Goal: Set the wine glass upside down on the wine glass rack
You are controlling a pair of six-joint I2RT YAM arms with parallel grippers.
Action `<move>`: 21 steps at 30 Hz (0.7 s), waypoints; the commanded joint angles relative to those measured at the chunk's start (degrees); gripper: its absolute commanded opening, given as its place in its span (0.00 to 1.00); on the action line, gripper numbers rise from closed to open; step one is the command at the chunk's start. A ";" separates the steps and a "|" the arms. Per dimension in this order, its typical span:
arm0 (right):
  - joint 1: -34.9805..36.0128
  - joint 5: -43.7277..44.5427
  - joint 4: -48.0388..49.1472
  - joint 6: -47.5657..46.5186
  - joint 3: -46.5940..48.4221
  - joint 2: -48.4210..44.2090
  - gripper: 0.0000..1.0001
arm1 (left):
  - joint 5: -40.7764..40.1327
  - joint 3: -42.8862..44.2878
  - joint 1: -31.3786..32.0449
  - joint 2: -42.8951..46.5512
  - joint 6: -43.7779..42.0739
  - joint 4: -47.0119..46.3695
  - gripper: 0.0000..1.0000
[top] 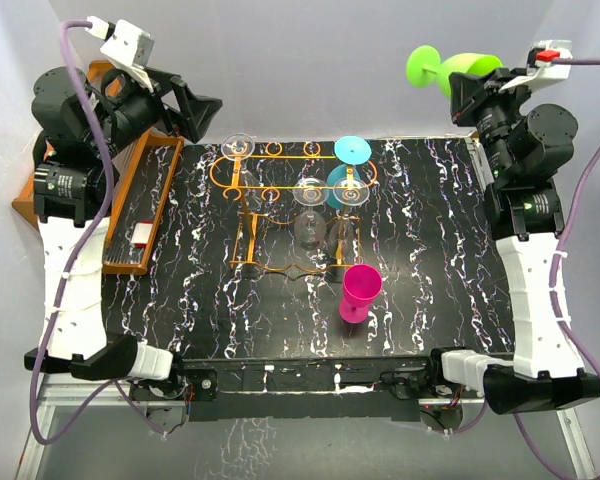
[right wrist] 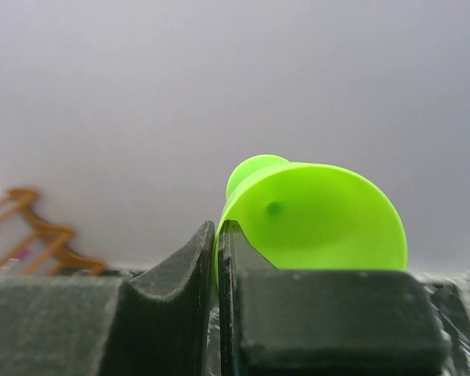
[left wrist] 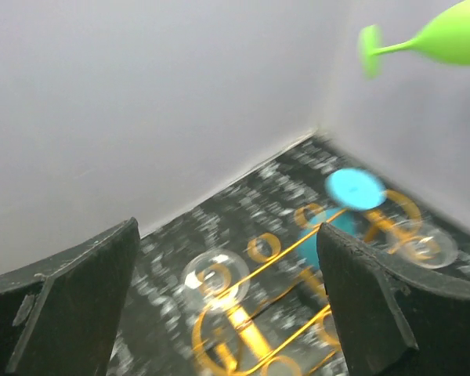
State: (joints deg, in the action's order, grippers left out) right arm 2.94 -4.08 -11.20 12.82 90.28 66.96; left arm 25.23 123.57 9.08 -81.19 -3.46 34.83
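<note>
My right gripper point(top: 460, 84) is raised at the far right corner and shut on the bowl wall of a green wine glass point(top: 438, 66), which lies sideways in the air with its foot pointing left. In the right wrist view the jaws point(right wrist: 219, 244) pinch the green glass's rim point(right wrist: 321, 219). The orange wire rack point(top: 292, 172) stands at the back middle of the table. Clear glasses point(top: 238, 147) and a teal glass point(top: 352, 150) hang on it upside down. My left gripper point(top: 202, 112) is open and empty, high at the far left. The left wrist view point(left wrist: 227, 301) looks down on the rack point(left wrist: 298, 247).
A pink glass point(top: 361, 292) stands on the black marbled table point(top: 440, 250) in front of the rack. An orange wooden stepped shelf point(top: 140, 205) lies along the left edge, also visible in the right wrist view point(right wrist: 39, 231). White walls enclose the back and sides.
</note>
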 commanded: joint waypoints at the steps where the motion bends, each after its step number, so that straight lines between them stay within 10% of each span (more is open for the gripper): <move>1: 0.11 -12.09 12.10 10.87 3.14 1.97 0.08 | 15.68 -9.63 -0.20 4.43 22.94 -27.87 0.90; 13: 0.14 -10.45 73.10 33.95 -23.30 -5.16 0.08 | 19.90 -16.97 1.82 3.05 51.39 -58.25 0.81; 21: 6.31 1.29 82.89 36.66 -27.16 -4.47 0.08 | 18.36 -16.28 8.03 1.33 47.40 -55.94 0.81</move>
State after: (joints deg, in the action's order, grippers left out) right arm 4.43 -10.50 58.35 47.05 64.45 62.81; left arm 43.53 106.72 15.79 -79.00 43.53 -18.70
